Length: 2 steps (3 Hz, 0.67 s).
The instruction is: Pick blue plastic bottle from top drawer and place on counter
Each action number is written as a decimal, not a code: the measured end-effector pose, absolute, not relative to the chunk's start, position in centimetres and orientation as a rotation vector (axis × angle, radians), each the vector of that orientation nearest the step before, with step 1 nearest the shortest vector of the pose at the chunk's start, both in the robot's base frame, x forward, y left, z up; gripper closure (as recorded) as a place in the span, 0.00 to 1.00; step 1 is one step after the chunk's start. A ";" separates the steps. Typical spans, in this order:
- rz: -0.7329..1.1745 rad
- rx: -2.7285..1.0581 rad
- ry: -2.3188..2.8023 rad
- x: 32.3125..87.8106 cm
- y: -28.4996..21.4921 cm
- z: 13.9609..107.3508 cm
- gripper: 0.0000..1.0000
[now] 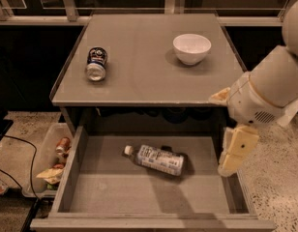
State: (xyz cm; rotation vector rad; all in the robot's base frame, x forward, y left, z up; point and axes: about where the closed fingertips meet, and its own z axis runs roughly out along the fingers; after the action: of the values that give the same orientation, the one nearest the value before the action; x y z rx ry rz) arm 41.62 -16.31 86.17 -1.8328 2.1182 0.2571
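Observation:
The blue plastic bottle (157,159) lies on its side in the open top drawer (105,195), white cap pointing left. The counter (144,76) is above the drawer. My gripper (236,151) hangs down at the right, over the drawer's right wall, to the right of the bottle and apart from it. It holds nothing.
A blue-and-silver drink can (96,64) lies on its side on the counter's left. A white bowl (191,48) stands on the counter's right. A clear bin (45,161) with cans and wrappers sits on the floor left of the drawer. A black cable (8,144) runs across the floor.

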 end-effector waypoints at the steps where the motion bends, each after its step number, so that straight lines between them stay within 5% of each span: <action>1: 0.266 -1.837 2.115 41.4 -16.1 85.8 0.00; 2: 0.266 -1.837 2.115 41.4 -16.1 85.8 0.00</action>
State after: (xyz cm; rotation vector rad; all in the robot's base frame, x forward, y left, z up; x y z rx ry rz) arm 41.40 -16.10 85.83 -1.8371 2.1150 0.2662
